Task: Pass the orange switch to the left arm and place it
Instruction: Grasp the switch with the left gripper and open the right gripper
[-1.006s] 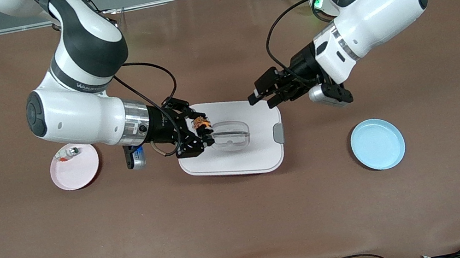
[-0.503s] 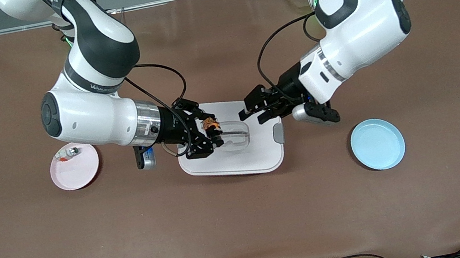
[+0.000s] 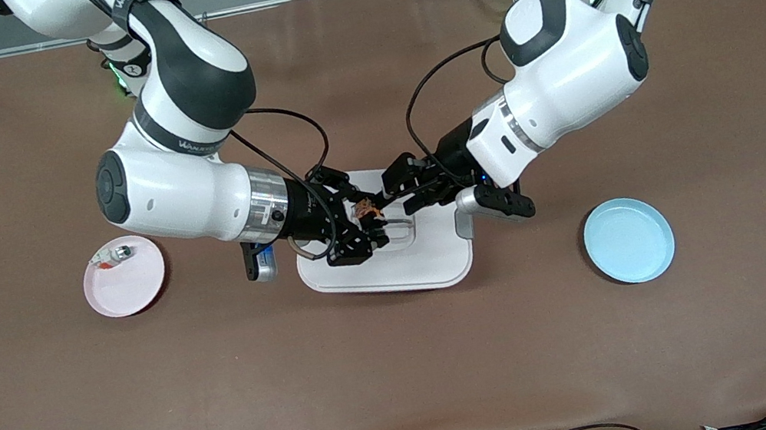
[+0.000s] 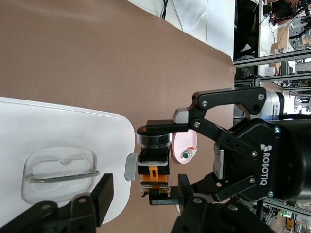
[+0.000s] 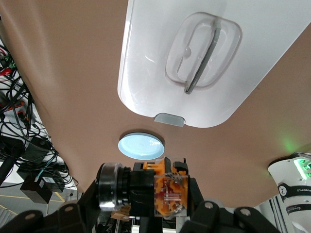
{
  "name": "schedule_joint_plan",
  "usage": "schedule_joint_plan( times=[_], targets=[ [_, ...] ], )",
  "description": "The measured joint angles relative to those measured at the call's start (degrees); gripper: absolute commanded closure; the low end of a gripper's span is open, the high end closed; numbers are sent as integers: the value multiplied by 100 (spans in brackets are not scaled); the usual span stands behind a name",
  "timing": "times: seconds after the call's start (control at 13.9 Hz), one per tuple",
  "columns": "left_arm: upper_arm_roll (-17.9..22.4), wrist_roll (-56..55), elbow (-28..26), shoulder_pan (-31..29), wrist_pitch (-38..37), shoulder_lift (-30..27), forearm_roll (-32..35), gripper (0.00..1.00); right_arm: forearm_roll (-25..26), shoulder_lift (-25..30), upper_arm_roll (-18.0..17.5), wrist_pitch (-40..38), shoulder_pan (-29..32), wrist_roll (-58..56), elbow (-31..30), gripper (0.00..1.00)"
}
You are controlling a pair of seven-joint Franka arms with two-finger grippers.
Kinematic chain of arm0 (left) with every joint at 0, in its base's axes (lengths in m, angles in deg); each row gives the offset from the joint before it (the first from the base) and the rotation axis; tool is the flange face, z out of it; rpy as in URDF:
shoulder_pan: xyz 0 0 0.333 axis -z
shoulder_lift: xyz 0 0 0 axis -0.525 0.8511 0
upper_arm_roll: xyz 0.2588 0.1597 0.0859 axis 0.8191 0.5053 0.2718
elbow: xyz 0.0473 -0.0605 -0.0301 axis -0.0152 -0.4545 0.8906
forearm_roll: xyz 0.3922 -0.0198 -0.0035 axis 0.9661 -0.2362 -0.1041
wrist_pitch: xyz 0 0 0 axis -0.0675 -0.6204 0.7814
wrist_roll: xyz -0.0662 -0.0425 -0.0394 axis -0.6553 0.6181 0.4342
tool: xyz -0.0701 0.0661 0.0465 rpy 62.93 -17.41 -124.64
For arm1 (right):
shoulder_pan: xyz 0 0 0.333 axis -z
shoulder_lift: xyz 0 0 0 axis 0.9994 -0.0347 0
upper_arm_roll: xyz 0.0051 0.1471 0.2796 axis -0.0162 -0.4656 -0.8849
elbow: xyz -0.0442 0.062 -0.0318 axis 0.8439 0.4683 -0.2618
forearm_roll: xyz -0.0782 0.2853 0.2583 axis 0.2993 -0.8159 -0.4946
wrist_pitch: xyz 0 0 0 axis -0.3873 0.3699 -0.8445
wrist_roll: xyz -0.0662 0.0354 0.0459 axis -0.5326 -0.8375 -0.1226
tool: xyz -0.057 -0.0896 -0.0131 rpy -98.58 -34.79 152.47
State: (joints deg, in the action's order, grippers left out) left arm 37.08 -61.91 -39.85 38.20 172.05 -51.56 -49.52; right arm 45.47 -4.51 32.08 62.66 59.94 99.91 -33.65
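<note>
on the brown bench (image 3: 408, 366) the blue plate (image 3: 628, 240) lies nearest the front camera, toward the left arm's end. farther off sits the box (image 3: 406, 258). over its lid the right end effector (image 3: 363, 224) is clenched on the orange switch (image 3: 364, 209); the left end effector (image 3: 400, 187) hangs released just beside it, fingers (image 4: 104, 191) spread. the pink plate (image 3: 125, 277) holds a small silver part (image 3: 119, 253).

White lettering "ROBOTIQ" reads on the black body of the right pincer (image 4: 160, 162), seen from the left wrist view. A dark band on the right arm (image 3: 175, 86) carries white lettering, too small to read with certainty. No other legible text, number or sign.
</note>
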Motion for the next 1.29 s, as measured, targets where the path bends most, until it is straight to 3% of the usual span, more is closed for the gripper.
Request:
schedule_joint_plan(
  times=[0.93, 1.08, 1.29],
  targets=[
    [0, 11, 254, 156, 402, 401, 0, 40, 0, -99, 12, 23, -12, 96, 174, 100],
    [0, 11, 306, 207, 403, 461, 0, 43, 0, -122, 12, 54, -13, 98, 199, 100],
    [0, 11, 368, 260, 409, 548, 0, 56, 0, -137, 12, 79, -18, 99, 205, 100]
  ],
)
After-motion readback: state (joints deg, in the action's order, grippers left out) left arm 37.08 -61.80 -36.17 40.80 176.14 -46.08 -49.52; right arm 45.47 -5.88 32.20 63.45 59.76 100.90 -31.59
